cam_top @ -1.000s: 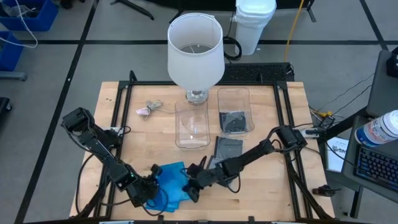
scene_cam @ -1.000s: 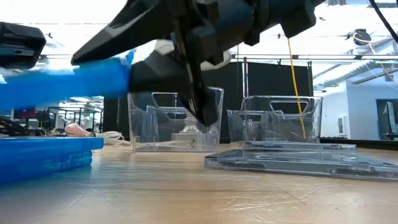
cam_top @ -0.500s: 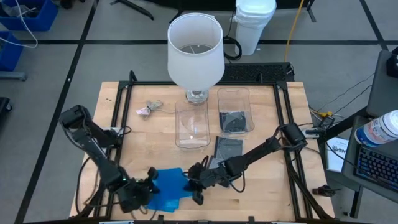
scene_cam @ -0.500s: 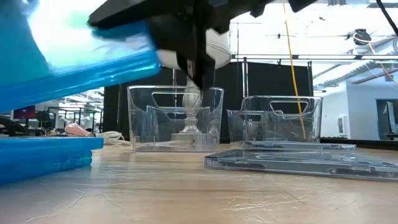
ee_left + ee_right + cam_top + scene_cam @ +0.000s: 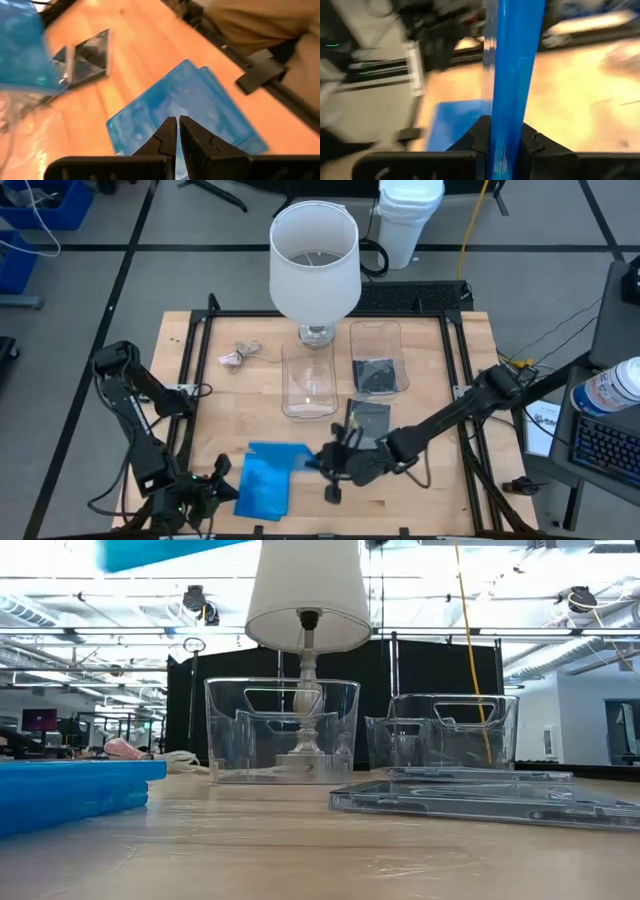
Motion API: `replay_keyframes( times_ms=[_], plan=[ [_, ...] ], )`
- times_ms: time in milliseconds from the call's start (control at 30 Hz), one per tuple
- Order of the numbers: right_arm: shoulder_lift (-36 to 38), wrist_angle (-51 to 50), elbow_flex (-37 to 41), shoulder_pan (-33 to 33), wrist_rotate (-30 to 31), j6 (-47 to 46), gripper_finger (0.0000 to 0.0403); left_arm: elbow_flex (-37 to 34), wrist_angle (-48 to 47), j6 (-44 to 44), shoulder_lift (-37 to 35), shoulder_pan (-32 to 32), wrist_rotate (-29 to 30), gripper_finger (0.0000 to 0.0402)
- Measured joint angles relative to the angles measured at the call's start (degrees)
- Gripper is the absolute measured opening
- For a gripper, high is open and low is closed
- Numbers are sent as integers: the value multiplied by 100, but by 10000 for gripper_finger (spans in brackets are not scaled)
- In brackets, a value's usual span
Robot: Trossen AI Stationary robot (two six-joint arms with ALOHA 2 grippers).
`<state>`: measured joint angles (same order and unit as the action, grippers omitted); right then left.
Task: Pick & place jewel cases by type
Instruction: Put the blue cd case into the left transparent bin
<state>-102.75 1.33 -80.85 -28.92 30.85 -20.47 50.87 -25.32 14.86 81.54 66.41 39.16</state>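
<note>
The right gripper point(image 5: 505, 131) pinches a blue case point(image 5: 283, 454) above the table point(image 5: 430, 490); it should stay level toward the tub point(image 5: 308, 380). The left gripper point(image 5: 177, 131), pressed together, waits over the blue stack point(image 5: 262, 488).

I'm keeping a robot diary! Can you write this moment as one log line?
right gripper: shut on blue jewel case, lifted | left gripper: shut, empty, above blue stack | grey case: on table

R gripper point(image 5: 506, 131) clamped, L gripper point(image 5: 177, 131) closed.
</note>
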Motion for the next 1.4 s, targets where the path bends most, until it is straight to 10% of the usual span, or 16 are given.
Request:
replay_keyframes(
  times_ms=[667,1000,1400],
  plan=[
    [1183,-292,-4,1552,-362,1700,26,-304,-166,-576,0,-719,288,30],
    [1091,-2266,-211,2418,-1227,-511,26,-304,-207,-705,0,-934,285,31],
    [1013,-2334,-218,2942,-2513,-2334,27,-304,-438,-525,0,-942,124,31]
  ],
)
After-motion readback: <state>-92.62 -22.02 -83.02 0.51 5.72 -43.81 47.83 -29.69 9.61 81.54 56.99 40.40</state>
